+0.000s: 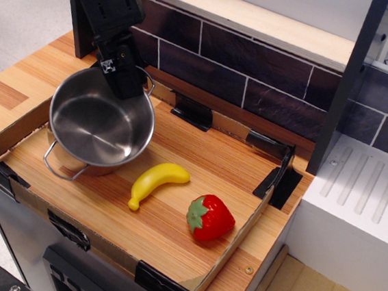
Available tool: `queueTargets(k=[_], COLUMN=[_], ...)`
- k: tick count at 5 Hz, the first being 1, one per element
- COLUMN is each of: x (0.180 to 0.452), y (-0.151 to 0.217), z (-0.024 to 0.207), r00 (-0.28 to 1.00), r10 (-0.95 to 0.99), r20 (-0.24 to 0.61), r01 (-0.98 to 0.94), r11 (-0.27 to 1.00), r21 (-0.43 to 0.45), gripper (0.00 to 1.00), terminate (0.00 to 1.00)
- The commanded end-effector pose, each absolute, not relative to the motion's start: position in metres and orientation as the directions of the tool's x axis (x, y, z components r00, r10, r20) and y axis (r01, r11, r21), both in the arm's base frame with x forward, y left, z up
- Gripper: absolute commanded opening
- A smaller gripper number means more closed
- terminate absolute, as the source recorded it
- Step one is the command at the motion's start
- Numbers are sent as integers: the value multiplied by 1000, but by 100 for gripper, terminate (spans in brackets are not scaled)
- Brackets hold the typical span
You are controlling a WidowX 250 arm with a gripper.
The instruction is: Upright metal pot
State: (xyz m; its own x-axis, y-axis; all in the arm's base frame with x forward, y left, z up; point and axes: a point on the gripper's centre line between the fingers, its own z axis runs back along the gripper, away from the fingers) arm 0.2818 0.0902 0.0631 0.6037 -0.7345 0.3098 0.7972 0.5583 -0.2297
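The metal pot (100,124) sits tipped toward the camera in the left rear part of the cardboard tray (235,256) on the wooden counter (6,93); its opening faces the camera and the whole inner floor is visible. The gripper (125,84) stands at the pot's far rim, directly behind and above it, with its black fingers reaching down over that rim beside the rear wire handle (147,80). It appears to be pinching the rim, but the finger tips are hidden against the steel, so whether the jaws are clamped or slack cannot be told. The pot's axis leans clearly toward the camera, well off vertical; whether the base touches the tray floor is not clear. The front wire handle (61,167) projects toward the near-left cardboard wall and lies near it. The banana (155,181) lies just beside the pot on its right, apart from it, and the strawberry (209,218) is further right. In judgement, the task is not yet complete: the open room is upward and rearward along the arm, so a release and straight lift looks safest once the pot is upright, avoiding a sideways drag toward the banana.
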Motion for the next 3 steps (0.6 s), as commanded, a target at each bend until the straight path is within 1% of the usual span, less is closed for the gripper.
queueTargets(k=[1,2,3], x=[293,294,293], y=[126,134,130], z=[76,85,101], r00=[628,630,631], r10=[-749,-758,-759], r20=[211,171,160], r01=[753,735,718], r11=[653,653,650], r21=[75,186,249], gripper=[100,100,100], terminate=[0,0,0])
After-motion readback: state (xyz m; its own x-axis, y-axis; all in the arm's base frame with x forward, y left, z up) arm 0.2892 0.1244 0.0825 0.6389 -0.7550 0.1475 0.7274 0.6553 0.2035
